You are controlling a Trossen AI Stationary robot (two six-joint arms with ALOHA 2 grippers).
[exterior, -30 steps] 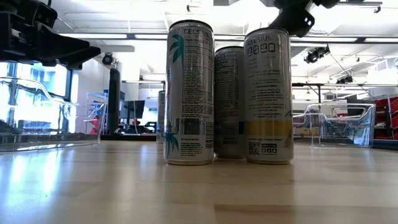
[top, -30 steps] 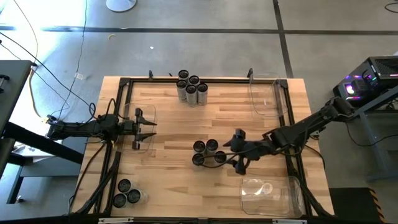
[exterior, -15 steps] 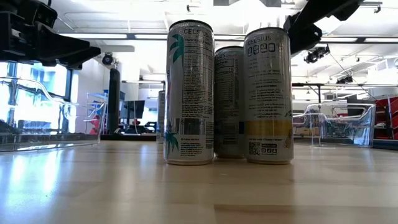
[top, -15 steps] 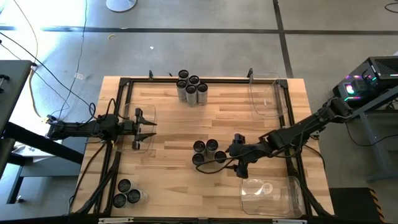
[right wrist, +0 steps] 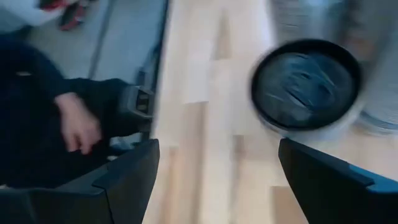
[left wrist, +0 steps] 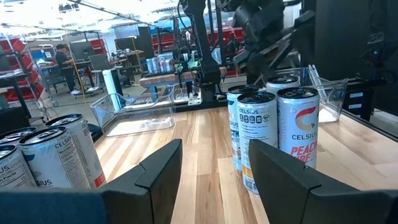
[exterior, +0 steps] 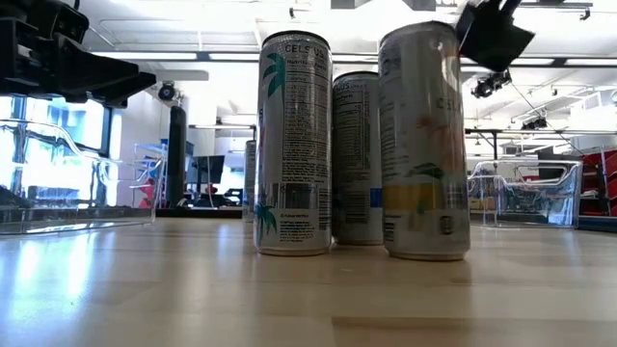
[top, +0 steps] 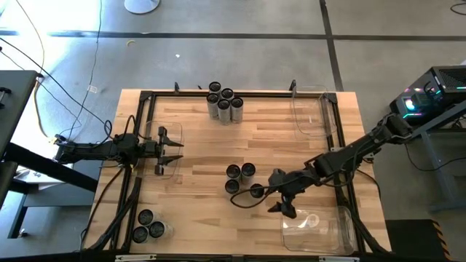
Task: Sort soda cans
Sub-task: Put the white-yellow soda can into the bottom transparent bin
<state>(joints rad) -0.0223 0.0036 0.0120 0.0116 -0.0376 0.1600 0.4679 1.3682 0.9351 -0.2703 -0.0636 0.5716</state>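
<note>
The right gripper hangs with its jaws spread wide and empty, just at the five o'clock edge of the middle cluster of soda cans, between those cans and the clear bin at the worktop's near right corner. The left gripper waits at nine o'clock with its jaws partly apart and nothing between them, poised over a second clear bin.

The cans stand in three groups: the middle cluster, another at twelve o'clock by the far rail, and three at seven o'clock. In the low view the nearest can stands a little apart from its neighbours.

My worry is that cluster. The cans are tall, slim and packed close, so if the open jaws sweep in off-centre, a finger could clip a neighbour and topple it, and a rolling can might carry off the worktop's edge. A high grip could also tip the chosen can.

As for containers, both right-hand bins, near and far, look empty. The seven o'clock trio may sit inside a fourth bin, though I cannot make out its walls for certain.
</note>
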